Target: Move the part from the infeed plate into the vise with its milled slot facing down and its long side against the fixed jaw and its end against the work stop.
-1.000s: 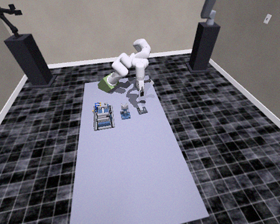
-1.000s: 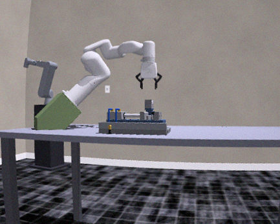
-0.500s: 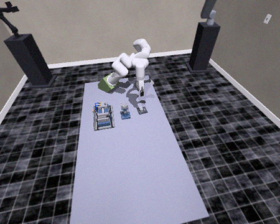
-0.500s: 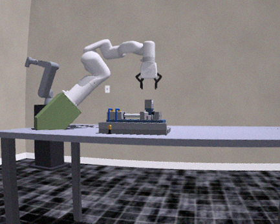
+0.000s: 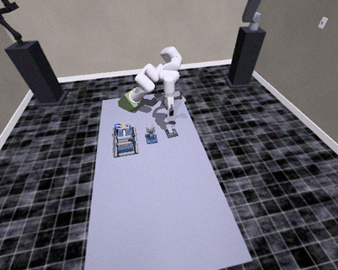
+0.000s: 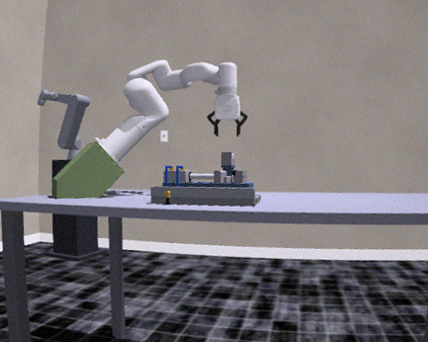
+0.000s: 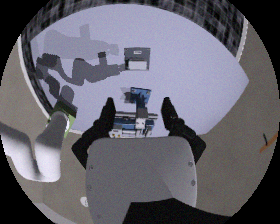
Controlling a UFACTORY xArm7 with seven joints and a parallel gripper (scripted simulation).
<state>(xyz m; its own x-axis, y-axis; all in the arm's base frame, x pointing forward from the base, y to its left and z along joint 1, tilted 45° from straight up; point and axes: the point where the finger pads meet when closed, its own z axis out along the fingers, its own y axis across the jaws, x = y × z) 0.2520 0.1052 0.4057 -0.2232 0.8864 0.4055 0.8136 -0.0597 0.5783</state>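
I see the long pale grey table (image 5: 158,218), most of its length bare toward the near edge. The grey vise (image 5: 124,141), blue V-block (image 5: 151,137) and dark infeed plate (image 5: 171,133) line up near my arm's end. My black-fingered gripper (image 6: 227,126) hangs released well above them, holding nothing. The grey part (image 7: 136,58) lies on the plate.

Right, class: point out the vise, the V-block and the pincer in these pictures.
Vise (image 5: 124,142): top view, on its middle between the jaws.
V-block (image 5: 151,135): top view, on its blue body.
Pincer (image 6: 227,125): exterior view, midway between its open fingertips.
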